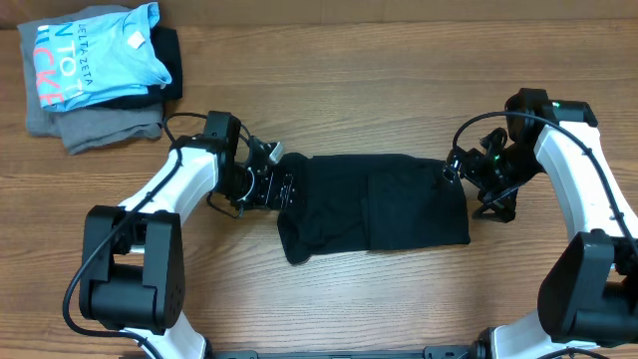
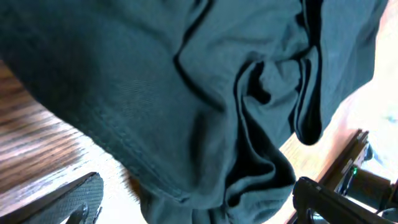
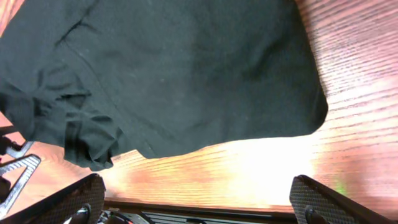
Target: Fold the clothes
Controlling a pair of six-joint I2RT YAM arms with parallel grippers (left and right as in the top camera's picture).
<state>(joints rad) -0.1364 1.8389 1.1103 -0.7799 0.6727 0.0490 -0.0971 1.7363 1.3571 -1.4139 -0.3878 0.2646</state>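
Fingers (image 3: 73, 200) wide, over T-shirt (image 1: 384, 204) ends

We count four garments on one counter (image 1: 329, 309): one black T-shirt (image 1: 379, 204) by itself, and three stacked together, namely one light-blue shirt (image 1: 95, 55), one grey garment (image 1: 100, 128) and one dark garment (image 1: 171, 62) beneath. We also count two grippers: one left gripper (image 1: 284, 189) and one right gripper (image 1: 467, 191)

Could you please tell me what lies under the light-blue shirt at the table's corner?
A grey folded garment and something black show beneath the light-blue shirt; whatever else it covers is hidden.
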